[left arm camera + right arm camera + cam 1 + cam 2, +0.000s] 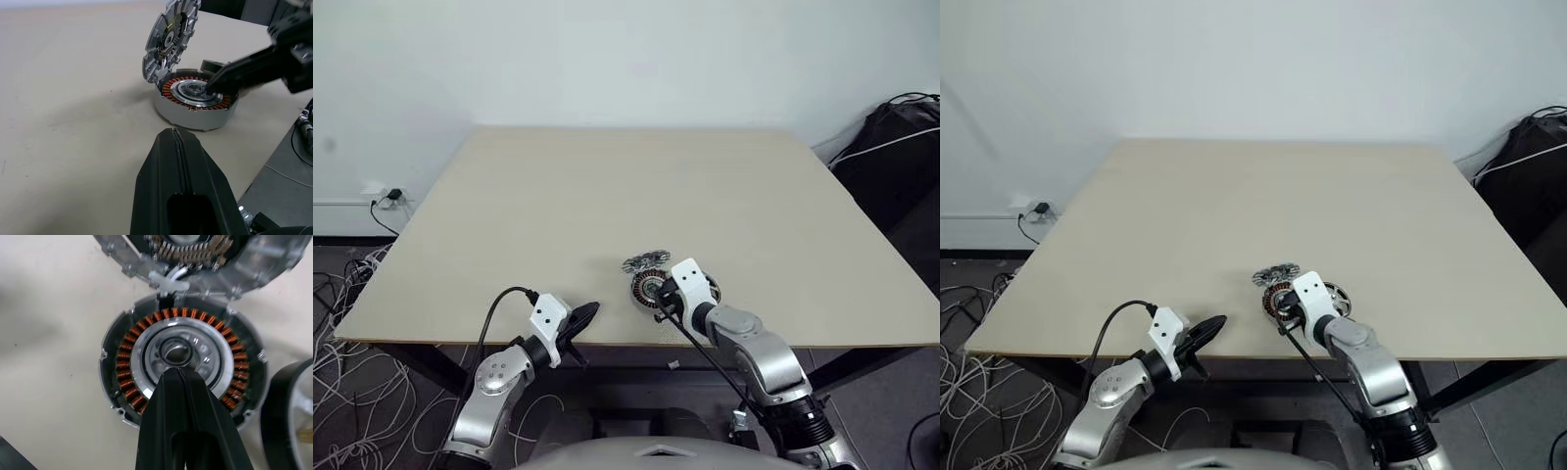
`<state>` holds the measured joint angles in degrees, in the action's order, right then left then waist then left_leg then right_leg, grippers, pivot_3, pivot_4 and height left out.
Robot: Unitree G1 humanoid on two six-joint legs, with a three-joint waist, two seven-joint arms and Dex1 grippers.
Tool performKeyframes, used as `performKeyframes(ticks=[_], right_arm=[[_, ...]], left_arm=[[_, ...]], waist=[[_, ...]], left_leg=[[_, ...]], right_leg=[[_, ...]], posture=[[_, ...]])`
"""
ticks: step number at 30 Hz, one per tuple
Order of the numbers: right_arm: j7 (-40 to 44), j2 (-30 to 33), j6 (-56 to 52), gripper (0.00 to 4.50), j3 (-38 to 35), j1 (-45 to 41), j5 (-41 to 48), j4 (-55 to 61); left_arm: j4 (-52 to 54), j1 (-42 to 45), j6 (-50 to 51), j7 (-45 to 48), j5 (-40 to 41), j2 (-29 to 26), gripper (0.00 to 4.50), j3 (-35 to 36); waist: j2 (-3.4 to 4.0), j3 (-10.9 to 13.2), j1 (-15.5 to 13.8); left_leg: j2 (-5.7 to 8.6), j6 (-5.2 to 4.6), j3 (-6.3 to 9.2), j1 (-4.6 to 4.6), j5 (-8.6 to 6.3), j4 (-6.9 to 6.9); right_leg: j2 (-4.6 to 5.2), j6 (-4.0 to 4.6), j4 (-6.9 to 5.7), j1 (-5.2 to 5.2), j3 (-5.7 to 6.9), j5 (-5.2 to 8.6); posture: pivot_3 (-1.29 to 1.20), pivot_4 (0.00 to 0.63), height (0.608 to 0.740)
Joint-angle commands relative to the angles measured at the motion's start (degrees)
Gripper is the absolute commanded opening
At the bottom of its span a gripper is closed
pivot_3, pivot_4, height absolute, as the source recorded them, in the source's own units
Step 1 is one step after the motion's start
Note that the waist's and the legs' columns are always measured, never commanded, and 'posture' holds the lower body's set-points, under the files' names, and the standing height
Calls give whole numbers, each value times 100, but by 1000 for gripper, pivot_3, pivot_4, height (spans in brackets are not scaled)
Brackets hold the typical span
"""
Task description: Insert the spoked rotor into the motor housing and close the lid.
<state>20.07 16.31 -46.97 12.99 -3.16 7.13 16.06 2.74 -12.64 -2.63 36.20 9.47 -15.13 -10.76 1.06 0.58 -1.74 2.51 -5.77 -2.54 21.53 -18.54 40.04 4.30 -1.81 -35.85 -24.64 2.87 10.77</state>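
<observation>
The motor housing [122, 363], a round disc with a copper ring of windings around a silver centre, lies near the table's front edge [649, 286]. Its lid [264, 257], a silver cover with cut-outs, stands tilted up at the housing's far side [168, 39]. The spoked rotor [288, 416] with its black rim lies on the table just right of the housing. My right gripper [176, 372] is shut, empty, its tip over the housing's silver centre. My left gripper [173, 133] is shut with nothing in it, left of the housing at the table's front edge [590, 310].
The beige table [607, 196] stretches bare behind the parts. A black bag [901, 147] sits off the table's far right corner. Cables [342, 323] lie on the floor to the left.
</observation>
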Motion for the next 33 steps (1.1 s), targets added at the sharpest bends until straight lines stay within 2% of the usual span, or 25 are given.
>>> performKeyframes(ticks=[1,18,33], right_arm=[[15,-37,-35,31,-44,-138,73,383],[-21,-375,170,31,308,-509,-44,-357],[-77,-238,240,31,92,-398,-66,-498]], left_arm=[[167,82,-10,-24,0,-15,0,-4],[161,83,59,-41,-16,-8,0,-10],[185,78,77,-39,-20,-7,0,-29]], waist=[[0,0,0],[1,1,9],[3,3,9]], left_leg=[[0,0,0,0,0,-4],[1,0,0,0,0,-7],[1,0,0,0,-1,-8]], right_leg=[[0,1,1,-1,0,0],[2,2,2,-1,0,0],[2,2,2,-2,0,1]], posture=[[0,0,740],[0,0,740],[0,0,740]])
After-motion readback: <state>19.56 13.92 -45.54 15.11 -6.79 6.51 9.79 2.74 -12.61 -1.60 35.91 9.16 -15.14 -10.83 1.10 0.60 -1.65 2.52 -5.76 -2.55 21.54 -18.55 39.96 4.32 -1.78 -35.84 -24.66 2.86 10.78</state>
